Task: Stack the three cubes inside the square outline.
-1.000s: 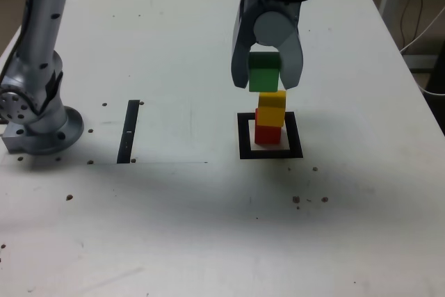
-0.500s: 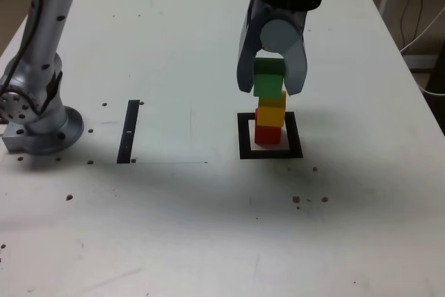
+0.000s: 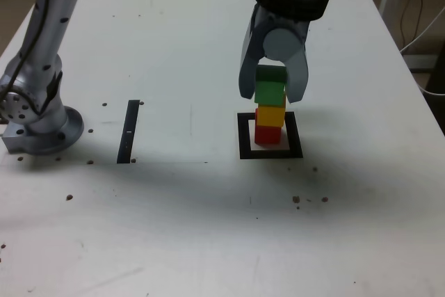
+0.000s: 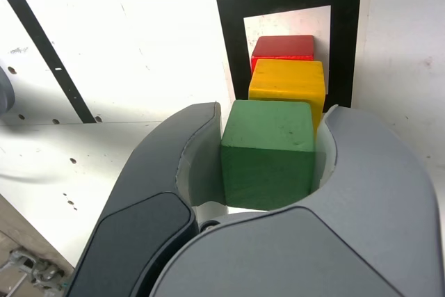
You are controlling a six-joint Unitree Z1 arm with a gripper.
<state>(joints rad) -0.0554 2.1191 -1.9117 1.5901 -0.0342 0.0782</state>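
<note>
The square outline (image 3: 245, 137) has the red cube (image 3: 268, 135) inside it, and the yellow cube (image 3: 271, 116) is stacked on the red one. The green cube (image 3: 269, 93) is at twelve o'clock from the outline in the exterior view, held between the two jaws of the gripper (image 3: 271, 95). If it touches the yellow cube, I cannot tell.

The exterior view shows the arm's base (image 3: 43, 130) at nine o'clock from the outline, beyond the black strip (image 3: 128, 132). Only the wrist view shows a metal fitting (image 4: 38, 270) near the table (image 4: 160, 46).

The cubes have plain matte faces, each of one colour; the green looks darker on its upper part in the exterior view's shade.
</note>
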